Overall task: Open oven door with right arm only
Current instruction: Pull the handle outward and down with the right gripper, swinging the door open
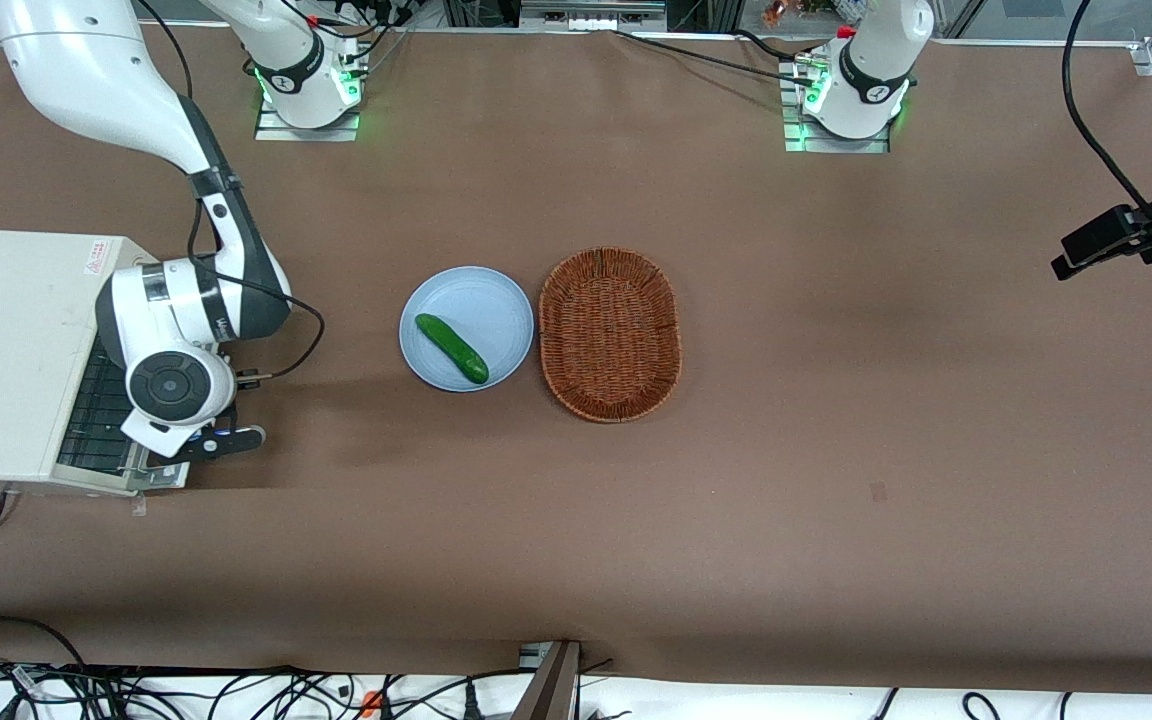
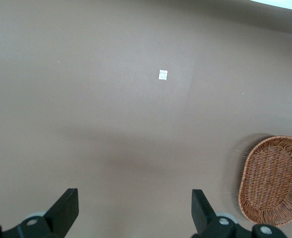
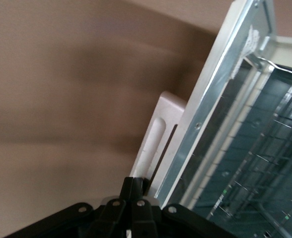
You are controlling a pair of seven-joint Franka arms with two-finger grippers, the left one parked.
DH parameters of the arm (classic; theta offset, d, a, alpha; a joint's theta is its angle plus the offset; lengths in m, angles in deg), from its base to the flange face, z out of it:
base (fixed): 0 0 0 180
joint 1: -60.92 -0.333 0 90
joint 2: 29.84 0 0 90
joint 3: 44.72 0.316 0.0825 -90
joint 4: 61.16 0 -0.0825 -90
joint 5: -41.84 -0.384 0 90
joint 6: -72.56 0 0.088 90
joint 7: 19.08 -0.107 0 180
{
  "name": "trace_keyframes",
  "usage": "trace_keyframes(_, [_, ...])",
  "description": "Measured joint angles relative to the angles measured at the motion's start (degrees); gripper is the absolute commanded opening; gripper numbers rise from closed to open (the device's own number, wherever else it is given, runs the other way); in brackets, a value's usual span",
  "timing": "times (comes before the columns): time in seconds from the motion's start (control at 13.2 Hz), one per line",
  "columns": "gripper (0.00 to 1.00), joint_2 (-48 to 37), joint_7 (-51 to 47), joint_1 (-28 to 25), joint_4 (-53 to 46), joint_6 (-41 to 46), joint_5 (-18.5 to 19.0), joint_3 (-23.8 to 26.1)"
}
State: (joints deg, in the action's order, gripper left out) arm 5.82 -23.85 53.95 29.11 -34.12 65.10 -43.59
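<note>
The oven door [image 3: 213,106] stands partly open, rack visible inside. The end effector [image 3: 136,191] is pinched narrow at its handle [image 3: 153,144]; next, swing the door fully down.

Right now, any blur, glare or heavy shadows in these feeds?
Right wrist view: table surface smeared with motion blur; the oven door frame catches bright glare; gripper shut by the door's handle. Left wrist view: the wicker basket has a ghosted edge and a soft shadow crosses the table. Front view: sharp, evenly lit, with a soft shadow near the right arm by the oven.
</note>
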Motion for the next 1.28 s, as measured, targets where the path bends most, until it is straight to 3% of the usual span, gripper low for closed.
trace_keyframes(0.53, [0.00,3.5,0.0,0.3,0.0,-4.7,-2.7,0.1])
trace_keyframes(1.06, [0.00,7.8,-1.0,0.9,-0.1,-9.3,-3.1,0.2])
trace_keyframes(1.28, [0.00,7.8,-1.3,1.3,-0.5,-9.1,-5.4,0.0])
